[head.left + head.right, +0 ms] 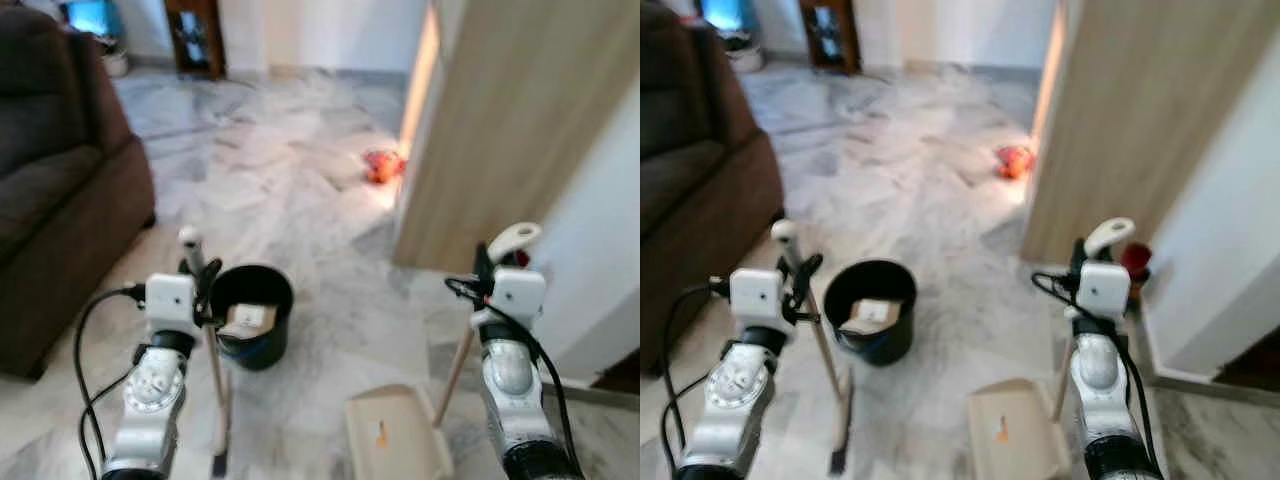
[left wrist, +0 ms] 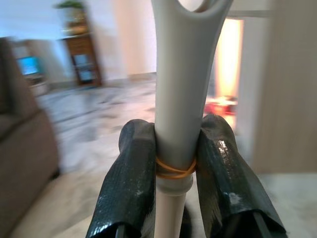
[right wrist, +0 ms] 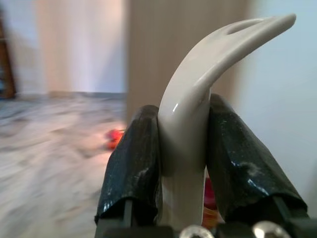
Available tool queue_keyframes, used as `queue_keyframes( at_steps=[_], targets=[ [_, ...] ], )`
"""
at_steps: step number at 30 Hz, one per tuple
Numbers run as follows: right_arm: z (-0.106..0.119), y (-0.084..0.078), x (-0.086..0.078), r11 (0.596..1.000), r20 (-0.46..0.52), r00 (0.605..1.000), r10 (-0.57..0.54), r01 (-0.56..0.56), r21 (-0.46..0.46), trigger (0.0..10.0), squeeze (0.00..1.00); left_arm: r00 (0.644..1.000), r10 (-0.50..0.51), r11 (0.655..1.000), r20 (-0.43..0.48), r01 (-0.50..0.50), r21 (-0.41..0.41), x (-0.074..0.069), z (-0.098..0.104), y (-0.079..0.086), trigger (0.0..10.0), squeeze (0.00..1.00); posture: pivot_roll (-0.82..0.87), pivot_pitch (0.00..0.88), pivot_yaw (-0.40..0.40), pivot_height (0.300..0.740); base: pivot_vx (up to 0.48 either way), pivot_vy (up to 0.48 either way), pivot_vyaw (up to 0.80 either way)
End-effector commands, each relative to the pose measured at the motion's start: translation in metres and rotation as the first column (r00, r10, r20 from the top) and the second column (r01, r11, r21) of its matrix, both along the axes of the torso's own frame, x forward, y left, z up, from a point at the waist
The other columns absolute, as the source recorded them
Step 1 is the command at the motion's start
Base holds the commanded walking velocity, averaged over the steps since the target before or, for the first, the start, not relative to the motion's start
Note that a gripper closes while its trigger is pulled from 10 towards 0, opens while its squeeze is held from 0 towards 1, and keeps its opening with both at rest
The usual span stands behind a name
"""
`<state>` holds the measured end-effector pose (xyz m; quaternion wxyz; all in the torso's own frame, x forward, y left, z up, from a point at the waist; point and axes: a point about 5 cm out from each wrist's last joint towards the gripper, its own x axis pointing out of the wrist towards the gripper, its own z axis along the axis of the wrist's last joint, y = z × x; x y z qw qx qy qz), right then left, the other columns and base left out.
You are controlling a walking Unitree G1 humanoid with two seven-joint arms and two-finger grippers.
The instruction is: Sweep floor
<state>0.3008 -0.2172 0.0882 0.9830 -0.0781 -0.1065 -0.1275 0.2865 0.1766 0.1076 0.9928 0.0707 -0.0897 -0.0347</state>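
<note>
On the far left stands a dark sofa (image 1: 50, 180). Next comes the left gripper (image 2: 176, 163), its jaws clamped on the pale handle of the broom (image 1: 215, 370), just under the handle's looped end, where a rubber band (image 2: 174, 171) circles the stick. The broom's long axis runs nearly upright, leaning a little, with its foot on the marble floor (image 1: 300, 170) just in front of the robot. Just beside the stick, slightly farther out, sits a black bucket (image 1: 252, 312) with a scrap of paper inside.

Further right, the dustpan (image 1: 395, 432) lies flat on the floor with its handle rising at a slant to the right gripper (image 3: 183, 148), whose jaws are clamped on the curved top of that handle. A wooden door (image 1: 510, 130) and a white wall stand beyond the right arm.

There is a small red-orange thing (image 1: 381, 165) on the floor by the door's edge. It lies well ahead of both tools, beyond the bucket and toward the right. It looks nearer the dustpan arm than the broom arm. What the thing is cannot be made out.
</note>
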Motion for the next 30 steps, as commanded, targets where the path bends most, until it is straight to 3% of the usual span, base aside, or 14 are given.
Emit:
queue_keyframes(
  at_steps=[1,16,24,30],
  targets=[
    [0.012,-0.001,0.005,1.000,0.045,0.999,0.007,-0.006,-0.021,10.0,0.00,0.999,-0.003,1.000,0.048,0.003,0.003,0.006,0.011,0.002,10.0,0.00,0.04,0.000,-0.019,0.740,0.000,-0.292,-0.80],
    [0.023,0.001,0.015,1.000,0.067,0.998,-0.003,0.004,-0.015,10.0,0.00,0.999,-0.025,1.000,0.040,0.025,-0.001,0.021,0.013,-0.002,10.0,0.00,0.05,0.000,-0.016,0.740,0.000,0.000,-0.80],
    [0.036,0.012,0.031,1.000,0.088,0.996,0.007,-0.007,0.007,10.0,0.00,0.997,0.040,0.999,0.068,-0.039,-0.006,0.035,0.027,0.025,10.0,0.00,0.04,0.000,0.012,0.740,0.000,0.000,-0.80],
    [0.046,0.010,0.035,1.000,0.107,0.994,-0.007,0.004,0.023,10.0,0.00,0.994,0.086,0.996,0.063,-0.085,-0.023,0.034,0.026,0.042,10.0,0.00,0.03,0.000,0.021,0.740,0.000,0.000,-0.80]
  ],
)
